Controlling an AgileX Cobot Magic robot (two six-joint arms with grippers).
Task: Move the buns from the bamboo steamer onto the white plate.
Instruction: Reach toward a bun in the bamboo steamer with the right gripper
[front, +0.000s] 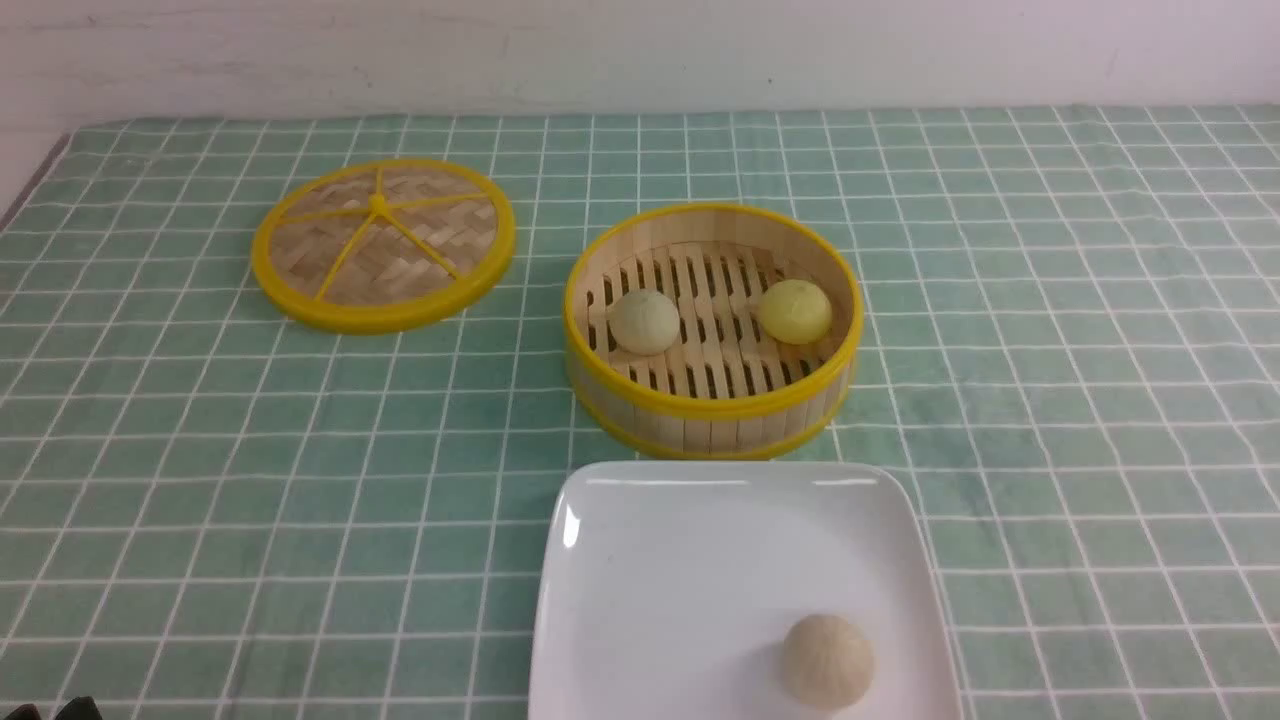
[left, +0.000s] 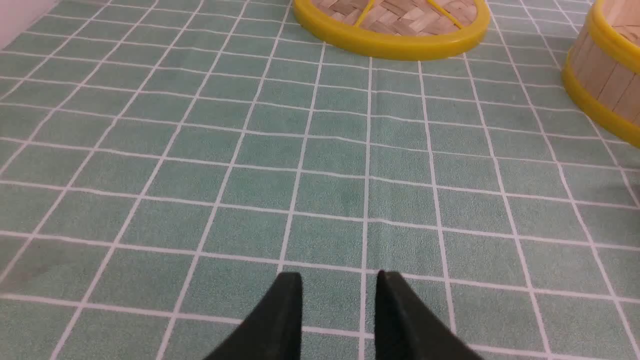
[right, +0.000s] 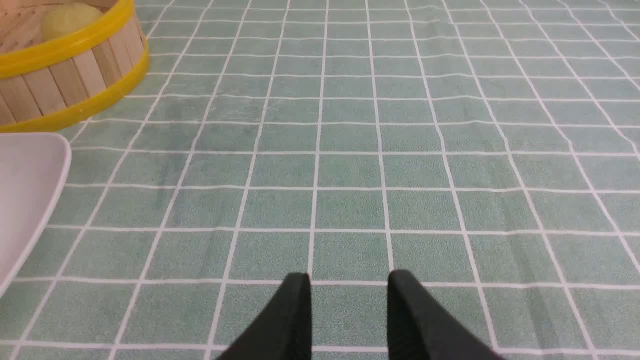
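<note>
The bamboo steamer (front: 700, 430) stands mid-table and holds the two buns: the pale cream bun (front: 644, 321) on its left side and the bright yellow bun (front: 795, 311) on its right. Just in front of it lies the white plate (front: 680, 580). My left gripper (left: 339, 274) hovers over bare cloth well to the left of the steamer (left: 607, 85), open and empty. My right gripper (right: 349, 275) is over cloth to the right of the plate (right: 25, 190) and steamer (right: 65, 75), also open with nothing between its fingers. Only a dark sliver of the left gripper shows in the front view.
A browner tan bun (front: 827, 661) sits on the plate's near right part. The flat woven lid (front: 383, 243) with yellow spokes lies at the back left. A green checked cloth covers the table, and a white wall runs along the far edge.
</note>
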